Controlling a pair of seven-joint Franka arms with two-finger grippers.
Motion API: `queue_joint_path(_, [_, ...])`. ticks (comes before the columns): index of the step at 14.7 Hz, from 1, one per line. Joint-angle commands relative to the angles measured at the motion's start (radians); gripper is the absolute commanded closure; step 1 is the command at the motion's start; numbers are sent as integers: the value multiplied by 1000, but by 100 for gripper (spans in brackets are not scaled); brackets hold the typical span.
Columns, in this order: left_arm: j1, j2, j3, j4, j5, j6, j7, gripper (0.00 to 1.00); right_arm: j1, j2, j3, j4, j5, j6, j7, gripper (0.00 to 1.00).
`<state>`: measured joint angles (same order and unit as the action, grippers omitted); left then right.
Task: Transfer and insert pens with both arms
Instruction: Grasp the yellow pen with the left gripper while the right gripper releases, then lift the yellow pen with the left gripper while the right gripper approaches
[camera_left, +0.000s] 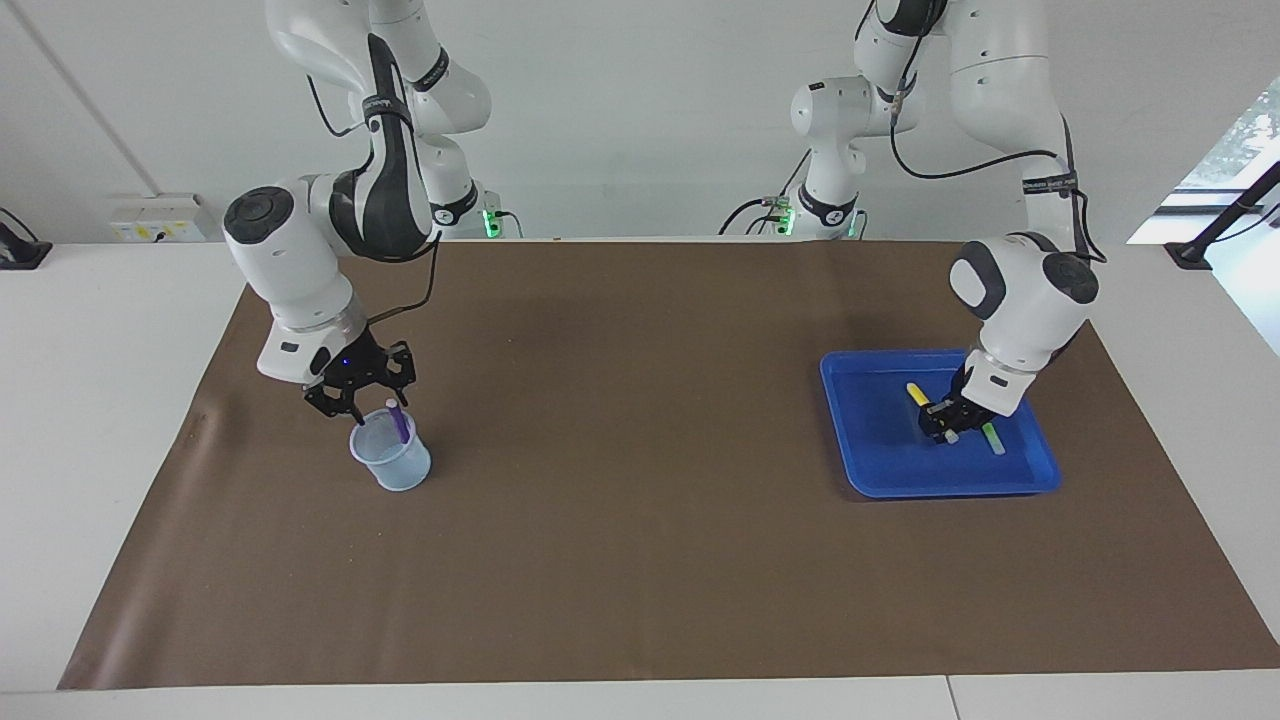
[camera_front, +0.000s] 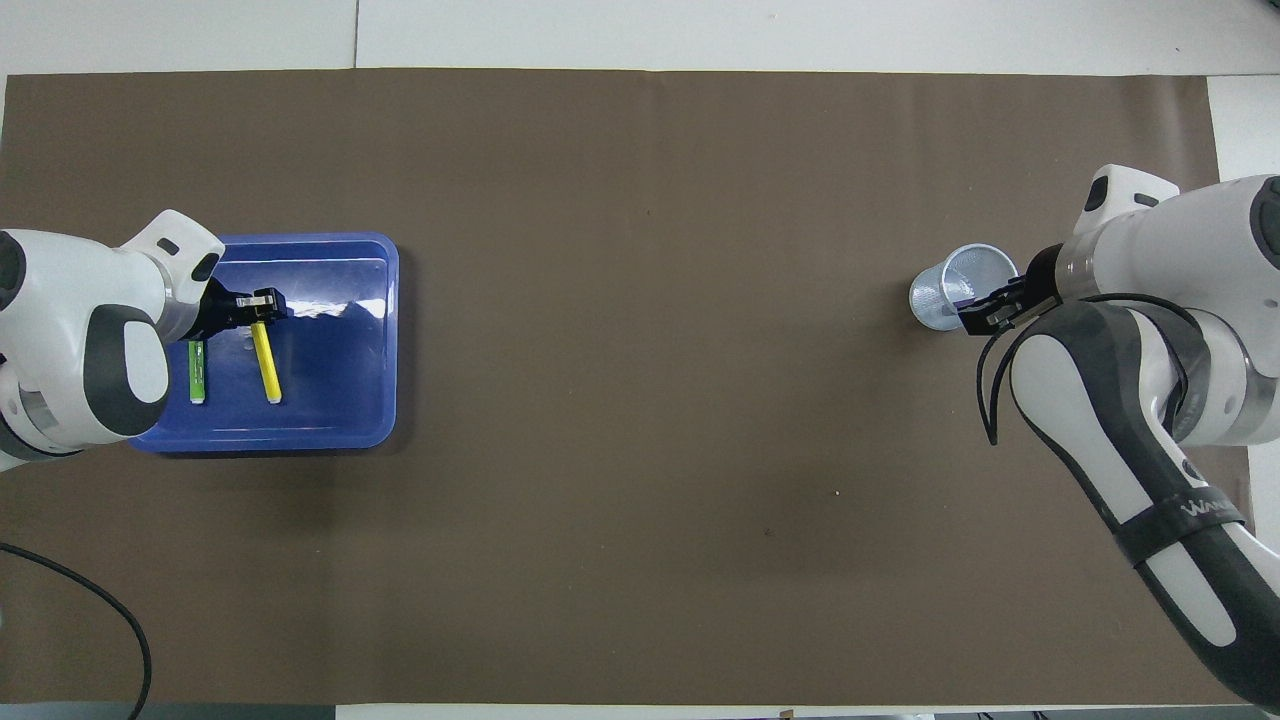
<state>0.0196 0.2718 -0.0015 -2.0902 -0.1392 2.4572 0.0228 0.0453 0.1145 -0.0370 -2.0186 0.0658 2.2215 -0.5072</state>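
Observation:
A purple pen (camera_left: 398, 421) stands tilted in a clear plastic cup (camera_left: 392, 465) at the right arm's end of the table, its pale end up. My right gripper (camera_left: 368, 408) hangs just over the cup's rim (camera_front: 945, 290), open, with the pen free of its fingers. At the left arm's end a blue tray (camera_left: 880, 450) holds a yellow pen (camera_left: 917, 393) and a green pen (camera_left: 992, 437). My left gripper (camera_left: 940, 428) is low in the tray, shut on the pale end of the yellow pen (camera_front: 266, 360). The green pen (camera_front: 197, 372) lies loose beside it.
A brown mat (camera_left: 640, 520) covers most of the white table, and the tray (camera_front: 340, 390) and the cup both stand on it. Black cables hang from both arms. A small white box (camera_left: 160, 218) sits against the wall at the right arm's end.

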Motion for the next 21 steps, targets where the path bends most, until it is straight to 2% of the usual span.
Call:
queue_joint_path(1, [6, -5, 0, -11, 16, 20, -15, 92, -10, 22, 8, 66, 19, -44, -34, 18])
queue_joint_path(2, [6, -5, 0, -10, 16, 17, -15, 76, -10, 27, 8, 93, 19, -78, -34, 18])
queue_joint_path(5, [5, -5, 0, -10, 16, 11, -15, 61, -10, 22, 35, 150, 22, -150, -25, 16])
queue_joint_path(8, [3, -6, 0, -10, 16, -1, -17, 58, -10, 14, 95, 211, 80, -209, 2, 5])
queue_joint_path(9, [0, -8, 0, -10, 16, -6, -17, 62, -10, 14, 104, 228, 126, -227, 33, 1])
queue_joint_path(10, [-3, -9, 0, -11, 16, -15, -18, 89, -10, 14, 117, 239, 176, -236, 65, 0])
queue_joint_path(11, [-6, -9, 3, -10, 16, -21, -20, 100, -10, 14, 132, 244, 230, -238, 99, 0])
queue_joint_path(14, [-10, -16, 3, -8, 16, -35, -23, 100, -10, 11, 179, 245, 377, -227, 270, 0])
queue_joint_path(17, [-12, -42, 3, 2, 16, -89, -27, 100, -8, 13, 251, 245, 472, -172, 480, 0])
queue_joint_path(21, [-41, -86, 0, 74, 16, -254, -159, 100, -8, 13, 334, 232, 597, -73, 676, 0])
